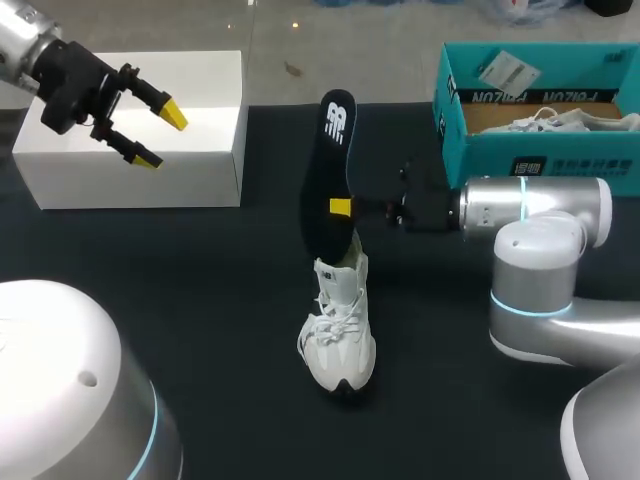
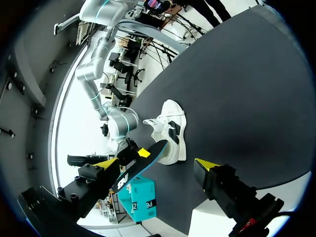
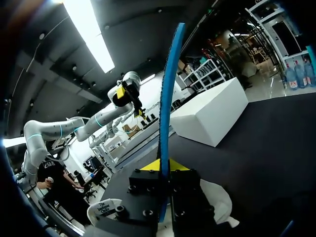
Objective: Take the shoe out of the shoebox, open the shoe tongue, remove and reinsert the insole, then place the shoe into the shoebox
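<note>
While your right gripper is clamped on the middle of the black insole, which stands upright with its lower end at the mouth of the white shoe, the likely trouble is that the thin insole bends or slips in that pinch, or tips the shoe over. The shoe stands free on the dark table with nothing steadying it, since your left gripper hangs empty, fingers apart, well away over the white box. The teal shoebox holds a second shoe, and the right arm lies just in front of it.
</note>
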`<control>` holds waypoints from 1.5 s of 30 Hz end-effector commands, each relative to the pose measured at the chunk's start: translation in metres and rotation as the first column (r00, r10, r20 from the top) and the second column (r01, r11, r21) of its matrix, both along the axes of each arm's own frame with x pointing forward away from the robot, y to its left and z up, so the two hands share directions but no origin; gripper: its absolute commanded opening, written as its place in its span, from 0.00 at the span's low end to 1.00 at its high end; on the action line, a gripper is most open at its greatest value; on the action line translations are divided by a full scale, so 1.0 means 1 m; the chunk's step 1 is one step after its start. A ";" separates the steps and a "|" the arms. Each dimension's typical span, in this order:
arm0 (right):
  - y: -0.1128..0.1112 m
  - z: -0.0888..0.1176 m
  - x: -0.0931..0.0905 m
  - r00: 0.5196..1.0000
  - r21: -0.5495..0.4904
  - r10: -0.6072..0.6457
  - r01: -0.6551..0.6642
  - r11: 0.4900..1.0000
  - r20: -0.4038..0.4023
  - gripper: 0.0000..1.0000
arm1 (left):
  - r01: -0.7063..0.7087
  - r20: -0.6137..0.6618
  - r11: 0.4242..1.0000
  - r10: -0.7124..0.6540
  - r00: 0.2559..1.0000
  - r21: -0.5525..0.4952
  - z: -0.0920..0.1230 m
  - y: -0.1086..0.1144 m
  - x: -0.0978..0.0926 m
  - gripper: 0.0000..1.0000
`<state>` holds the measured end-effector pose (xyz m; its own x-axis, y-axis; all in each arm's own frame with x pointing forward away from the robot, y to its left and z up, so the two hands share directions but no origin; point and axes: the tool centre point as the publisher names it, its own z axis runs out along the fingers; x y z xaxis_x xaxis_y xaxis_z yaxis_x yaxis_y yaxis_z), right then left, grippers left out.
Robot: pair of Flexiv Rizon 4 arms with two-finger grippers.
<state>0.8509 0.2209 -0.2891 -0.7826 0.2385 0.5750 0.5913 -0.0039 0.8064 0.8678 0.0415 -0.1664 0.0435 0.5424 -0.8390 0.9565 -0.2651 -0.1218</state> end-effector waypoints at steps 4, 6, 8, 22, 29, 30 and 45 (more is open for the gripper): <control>0.002 0.003 0.002 1.000 -0.031 0.010 -0.010 0.999 -0.002 0.00 | 0.002 0.000 1.000 -0.002 1.000 0.004 0.001 0.000 0.001 1.00; 0.003 0.012 0.006 1.000 -0.010 0.000 0.000 1.000 0.022 0.00 | 0.002 0.000 1.000 -0.002 1.000 0.004 0.001 0.000 0.001 1.00; 0.005 0.019 0.012 0.999 0.000 -0.003 0.003 1.000 0.042 0.00 | 0.002 0.000 1.000 -0.002 1.000 0.004 0.001 0.000 0.001 1.00; 0.020 0.012 0.013 0.999 -0.018 0.040 -0.039 0.999 0.021 0.00 | 0.002 0.000 1.000 -0.002 1.000 0.004 0.001 0.000 0.001 1.00; 0.018 0.000 0.000 0.999 -0.028 0.041 -0.041 0.999 -0.019 0.00 | 0.002 0.000 1.000 -0.002 1.000 0.004 0.001 0.000 0.001 1.00; 0.018 0.000 0.000 0.999 -0.029 0.040 -0.041 0.999 -0.022 0.00 | 0.002 0.000 1.000 -0.002 1.000 0.004 0.001 0.000 0.001 1.00; 0.007 -0.001 -0.010 0.998 -0.051 0.030 -0.032 0.998 -0.047 0.00 | 0.002 0.000 1.000 -0.002 1.000 0.004 0.001 0.000 0.001 1.00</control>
<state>0.8447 0.2305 -0.2953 -0.7612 0.2347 0.6046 0.6329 0.0648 0.7716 0.8678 0.0416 -0.1664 0.0435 0.5425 -0.8389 0.9565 -0.2650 -0.1218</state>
